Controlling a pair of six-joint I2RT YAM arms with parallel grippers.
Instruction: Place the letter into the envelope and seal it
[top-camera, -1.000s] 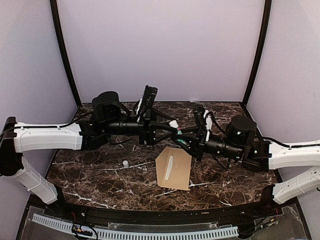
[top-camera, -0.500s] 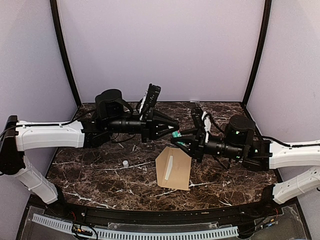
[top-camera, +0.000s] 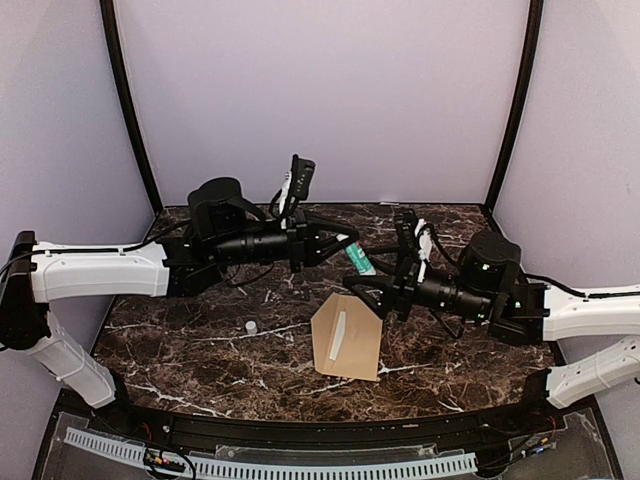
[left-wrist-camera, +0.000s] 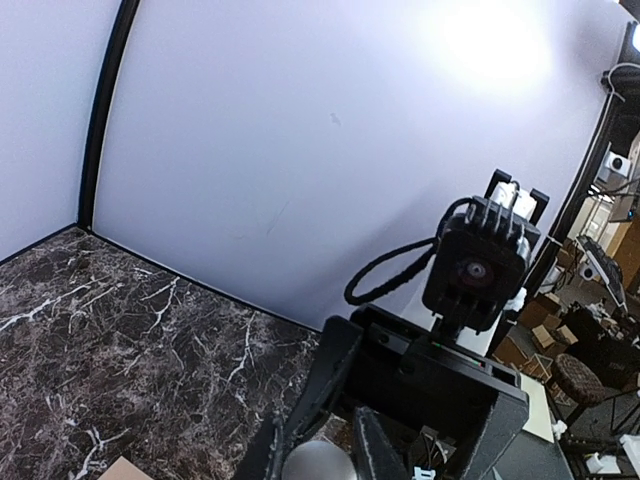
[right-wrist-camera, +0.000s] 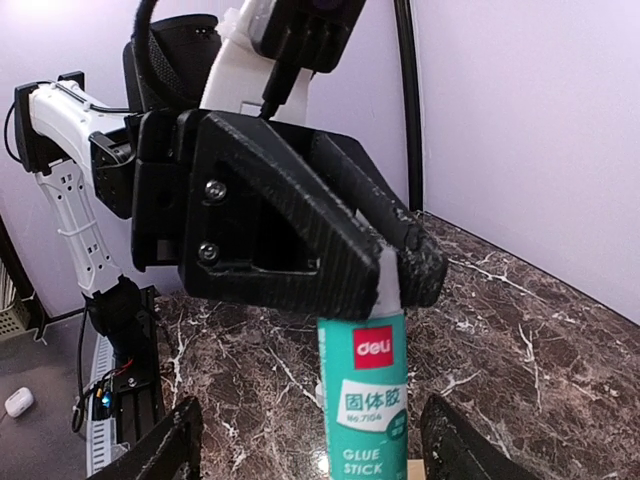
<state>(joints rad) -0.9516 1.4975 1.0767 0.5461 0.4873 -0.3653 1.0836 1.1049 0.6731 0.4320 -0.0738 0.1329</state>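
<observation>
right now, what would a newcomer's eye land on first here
A green-and-white glue stick hangs in mid-air, pinched at its top by the left end effector. Nearer the arm bases, the brown envelope lies flat on the dark marble table, a small white cap to its left.

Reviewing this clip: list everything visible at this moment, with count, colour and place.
envelope: one, kraft brown, flat on the table near its centre, with a pale strip on its upper face.
glue stick: one, green and white, in the air between the two arms.
small cap: one, pale, on the table left of the envelope.
letter: none visible in any view.
table: one, dark marble with white veins.
left end effector: black, shut on one end of the glue stick.
right end effector: black, open, its fingers on either side of the stick and apart from it.
</observation>
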